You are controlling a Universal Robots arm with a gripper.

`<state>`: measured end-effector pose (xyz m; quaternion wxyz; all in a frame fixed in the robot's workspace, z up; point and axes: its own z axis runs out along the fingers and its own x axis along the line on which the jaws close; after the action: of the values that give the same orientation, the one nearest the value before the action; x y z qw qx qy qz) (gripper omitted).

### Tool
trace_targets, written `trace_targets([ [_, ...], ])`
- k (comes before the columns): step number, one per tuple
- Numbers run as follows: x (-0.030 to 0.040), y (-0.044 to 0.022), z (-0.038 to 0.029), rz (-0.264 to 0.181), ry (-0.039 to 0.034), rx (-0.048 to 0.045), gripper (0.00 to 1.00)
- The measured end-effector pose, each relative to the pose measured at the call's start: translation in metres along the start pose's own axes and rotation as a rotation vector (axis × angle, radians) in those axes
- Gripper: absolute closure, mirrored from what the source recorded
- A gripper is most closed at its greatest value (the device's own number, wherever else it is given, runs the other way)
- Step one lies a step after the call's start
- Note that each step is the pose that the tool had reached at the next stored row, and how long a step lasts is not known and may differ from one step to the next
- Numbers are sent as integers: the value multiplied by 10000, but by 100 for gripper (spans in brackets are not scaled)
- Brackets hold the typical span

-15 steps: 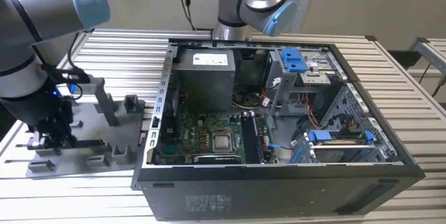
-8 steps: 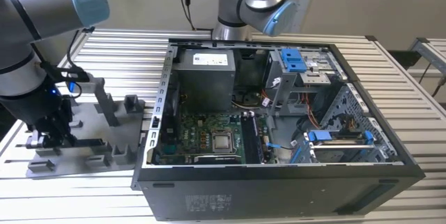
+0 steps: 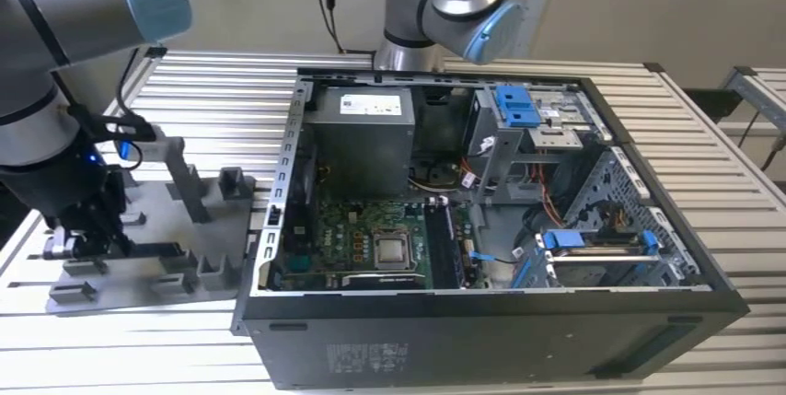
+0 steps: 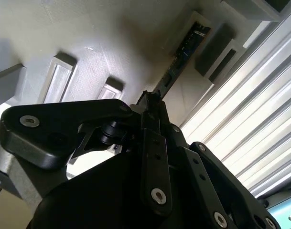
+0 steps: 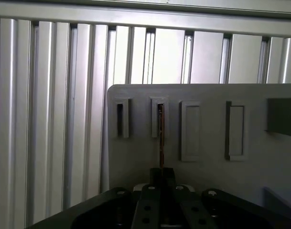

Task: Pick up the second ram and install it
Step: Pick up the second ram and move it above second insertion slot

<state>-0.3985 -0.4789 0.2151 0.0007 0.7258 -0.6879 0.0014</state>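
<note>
"Where's the second ram (image 4: 181, 51), that long, thin, dark memory stick?"
"One end sits in a slot of the grey plastic holder tray (image 3: 138, 290). The black metal hand (image 4: 151, 101) is closed on the other end."
"And the open black computer case (image 3: 491, 326)?"
"Just beside the tray on the slatted metal worktop (image 3: 123, 351), on the exterior view's right."

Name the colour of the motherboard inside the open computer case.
The motherboard is green, best seen in the exterior view.
</note>
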Motion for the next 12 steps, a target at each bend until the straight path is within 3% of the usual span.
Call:
trace_targets([
  [12, 0, 0, -90, 0, 0, 0, 86],
])
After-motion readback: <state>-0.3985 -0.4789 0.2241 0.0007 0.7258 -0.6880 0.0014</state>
